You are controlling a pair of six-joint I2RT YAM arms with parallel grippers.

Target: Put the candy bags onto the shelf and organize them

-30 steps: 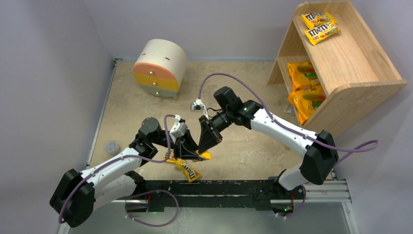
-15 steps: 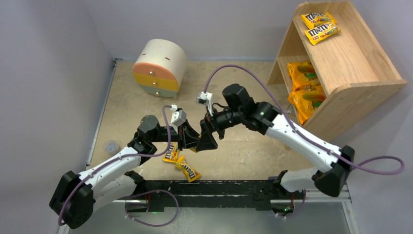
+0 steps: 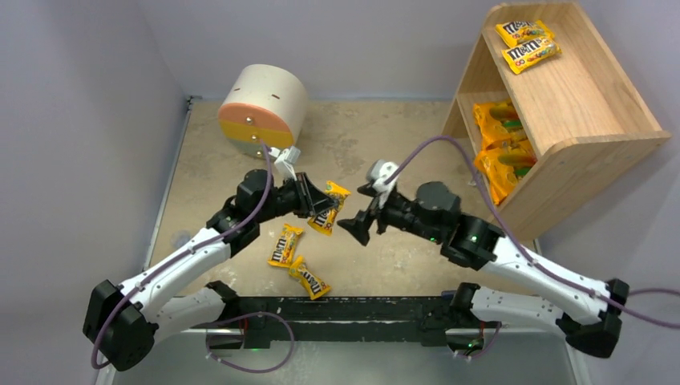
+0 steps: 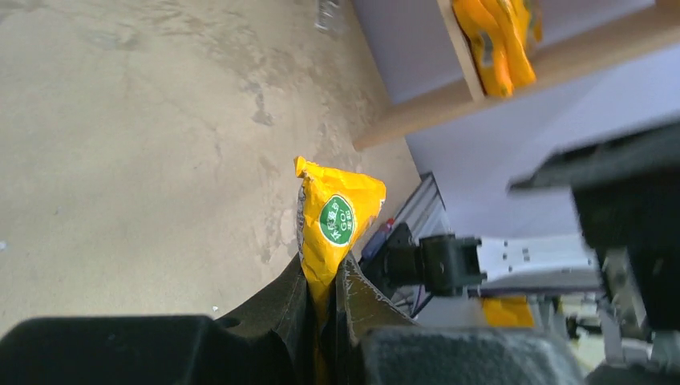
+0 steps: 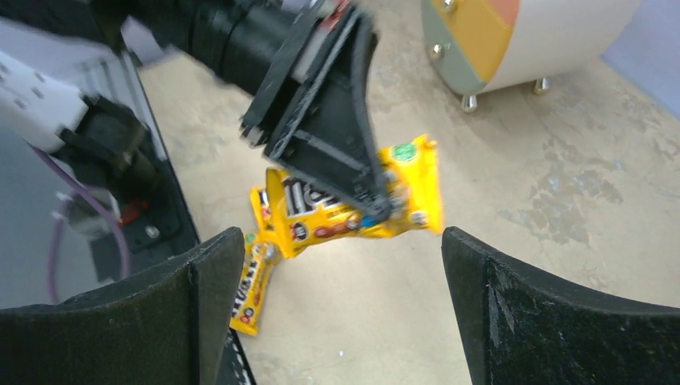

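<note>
The left jaws clamp a small yellow M&M's packet above the mottled beige counter, its long axis slanting, free end just past the jaws. The right jaws, spread apart, face it. Pale lilac walls surround.

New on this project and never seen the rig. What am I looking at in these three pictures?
Two robot arms stand at the near edge of a table. The wide picture looks down from above and behind; the other two come from wrist cameras. The left tool is shut on a yellow M&M's packet; the right tool is open, facing it. Two more packets lie on the table. The wooden shelf holds two packets on top, orange bags below. A round cabinet stands at the back.
</note>
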